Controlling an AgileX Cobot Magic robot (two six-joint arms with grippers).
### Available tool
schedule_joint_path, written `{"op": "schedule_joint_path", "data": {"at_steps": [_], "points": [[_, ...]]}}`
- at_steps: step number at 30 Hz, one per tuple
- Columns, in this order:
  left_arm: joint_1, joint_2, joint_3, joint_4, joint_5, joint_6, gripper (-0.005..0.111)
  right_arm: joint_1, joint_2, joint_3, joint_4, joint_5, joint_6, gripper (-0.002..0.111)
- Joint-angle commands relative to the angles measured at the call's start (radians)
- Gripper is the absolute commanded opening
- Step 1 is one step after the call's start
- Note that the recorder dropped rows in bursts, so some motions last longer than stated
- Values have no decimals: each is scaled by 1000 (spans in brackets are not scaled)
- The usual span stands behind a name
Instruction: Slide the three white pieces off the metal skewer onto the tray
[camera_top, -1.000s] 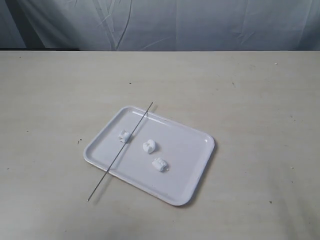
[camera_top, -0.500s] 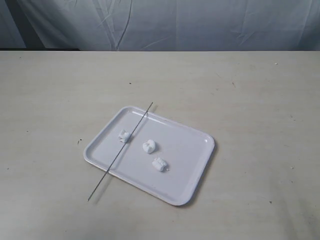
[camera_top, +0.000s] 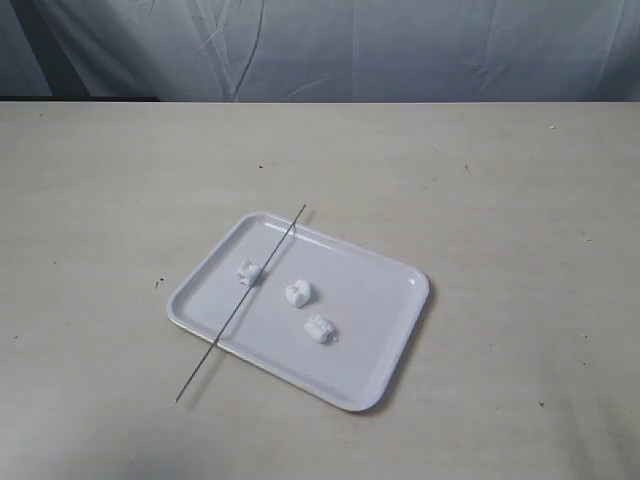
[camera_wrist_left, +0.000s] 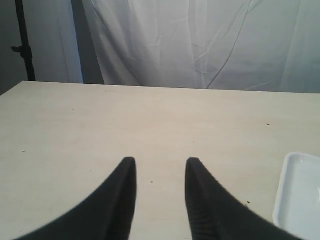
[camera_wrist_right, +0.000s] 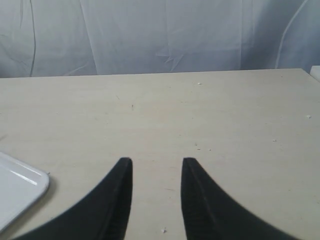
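The tray (camera_top: 372, 300) is lying flat near the middle of the desk (camera_top: 500, 180), and all 3 white pieces are sitting inside its rim. 2 of them, the middle piece (camera_top: 297, 292) and the near piece (camera_top: 319, 329), are lying loose on the glossy floor, apart from each other and clear of the rod, so they are reading as already slid off.

The third piece (camera_top: 249, 270) is sitting right against the metal skewer (camera_top: 240, 305). Whether the rod is passing through it or only brushing its side is too fine to tell. The skewer is crossing the tray's left part at a slant, bridging both long rims. Its far tip is poking just past the far rim and its near end is running out over the desk, so the rims seem to be propping it up.

Neither pincer is showing in the exterior view. The left pincer (camera_wrist_left: 161, 161) is hanging over bare desk with its jaws apart and nothing between them; the right pincer (camera_wrist_right: 157, 161) is doing the same. Each wrist view is catching only a corner of the tray, which suggests both arms are parked away from the work — the job is looking finished, bar that 1 doubtful piece.
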Motion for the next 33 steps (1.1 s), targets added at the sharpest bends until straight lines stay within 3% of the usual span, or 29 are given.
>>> {"op": "schedule_joint_path", "data": {"at_steps": [1,33], "points": [[44,-4,3,-89,-1,80,33,-5,-7,1,-7,1,2,32],[51,-4,3,-82,-1,117,33,-3,-7,1,-9,4,-17,32]]}}
